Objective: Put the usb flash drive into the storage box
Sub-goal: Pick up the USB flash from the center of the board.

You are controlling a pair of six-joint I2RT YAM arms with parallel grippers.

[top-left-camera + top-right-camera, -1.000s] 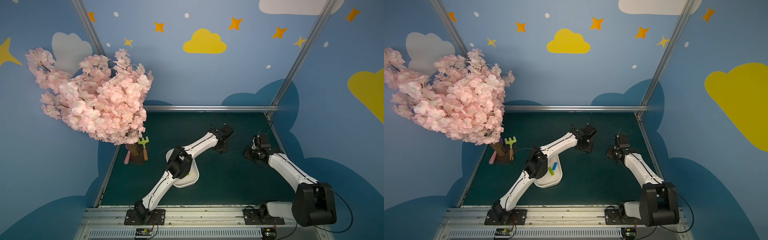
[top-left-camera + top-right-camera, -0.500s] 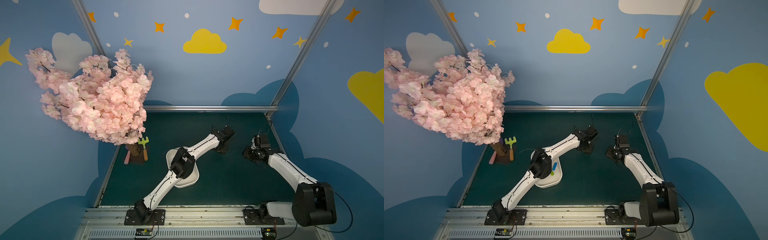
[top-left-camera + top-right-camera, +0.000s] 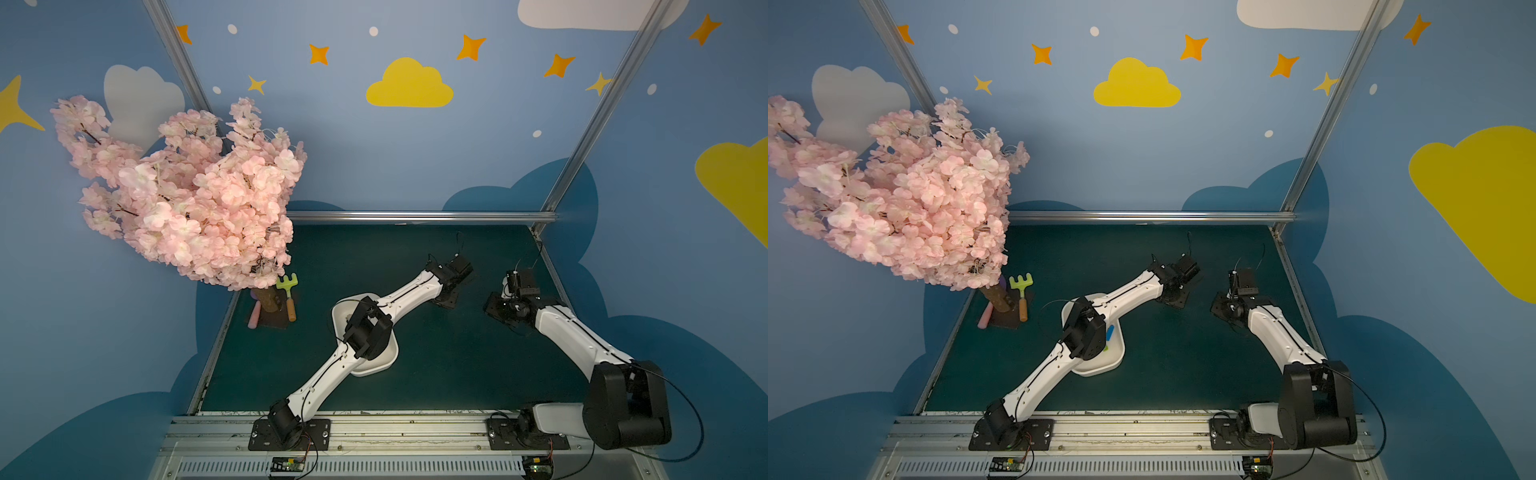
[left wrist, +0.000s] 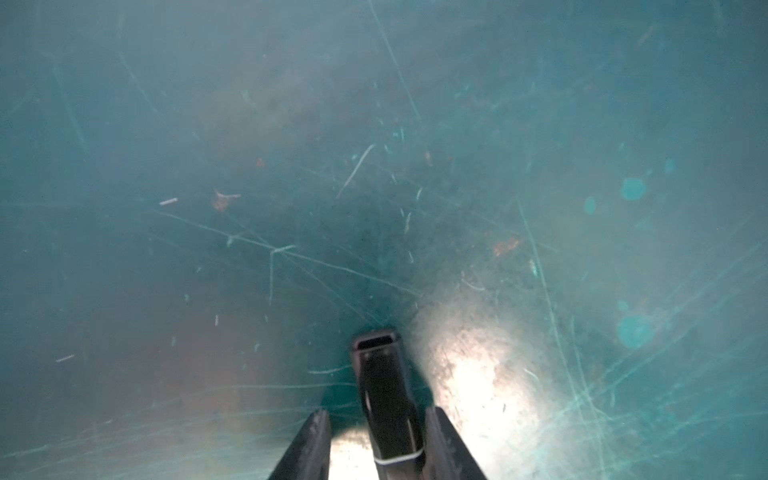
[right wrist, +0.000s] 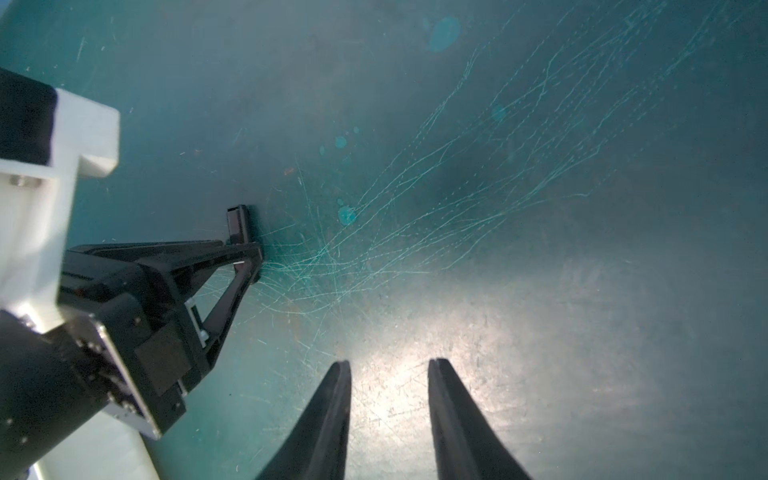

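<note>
Currently the left claw (image 4: 376, 411) is low over the green bench (image 4: 208, 208), jaws apart. The usb flash drive (image 4: 384, 386), black, lies on the bench between them. It touches one finger, with a gap to the other finger (image 4: 316, 440), so it is not clamped. The drive is well apart from the storage box (image 3: 376, 365), on its right side. A blue stick (image 3: 1110, 331) lies in the box. The right claw (image 5: 390, 415) is apart, with nothing between its fingers, over bare bench near the left claw.

Blue cloud-painted walls (image 3: 374, 166), green tabletop (image 3: 374, 257)
</note>
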